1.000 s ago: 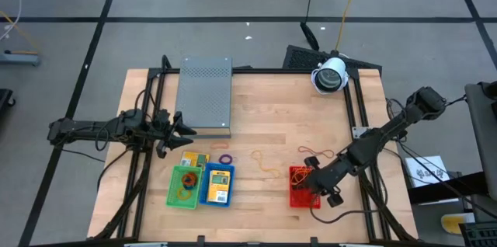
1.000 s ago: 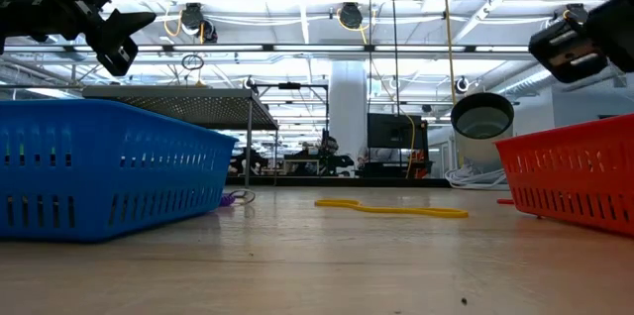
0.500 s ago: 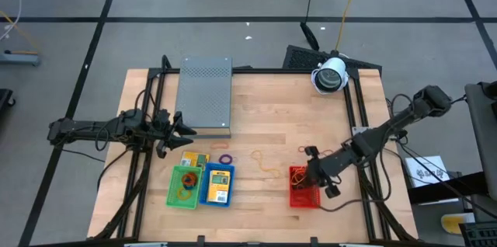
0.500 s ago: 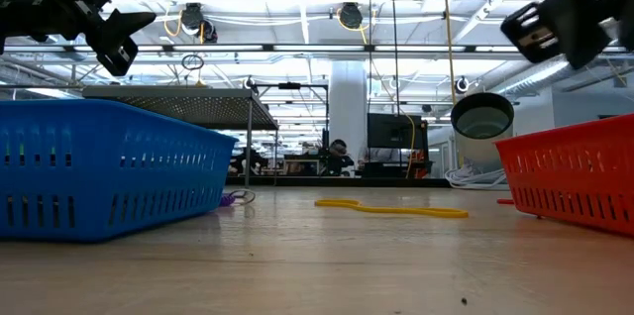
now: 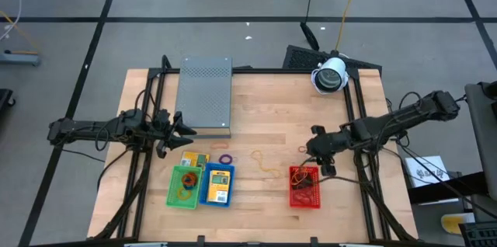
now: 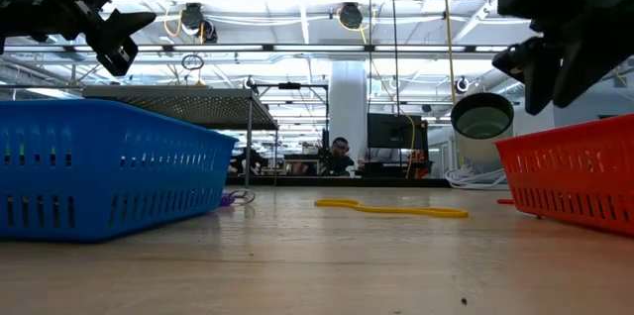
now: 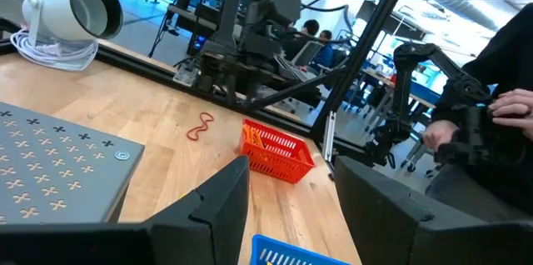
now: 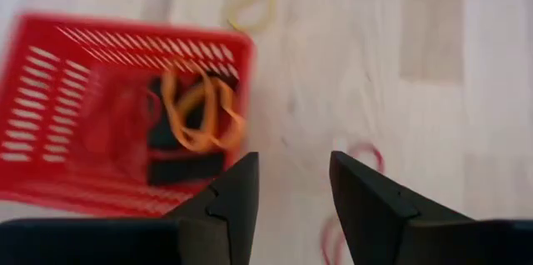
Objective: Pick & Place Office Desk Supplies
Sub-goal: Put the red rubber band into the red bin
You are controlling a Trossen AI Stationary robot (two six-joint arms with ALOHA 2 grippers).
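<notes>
Three baskets on the table: green basket, blue basket, red basket. Green and blue sit touching side by side at the front left; red is well apart at the front right.

Green basket holds orange rubber-band loops; exact count can't be told. Blue basket holds one yellow-orange packet with blue marks. One more packet lies on the wood just behind the green and blue baskets. So two packets visible.

Red basket: right wrist view shows an orange loop lying over dark items, plus red bands; too blurred to count.

Loose loops on the table, four: purple just behind the blue basket, yellow-orange mid-table, a small orange one just behind the purple one, red behind the red basket.

Right gripper hangs above the table just behind the red basket, over the red loop. Fingers apart, nothing between them in the right wrist view.

Left gripper is parked at the left edge, beside the grey perforated box, fingers spread wide, empty.

White lamp at the back right corner. A person shows beyond the table in the left wrist view.
</notes>
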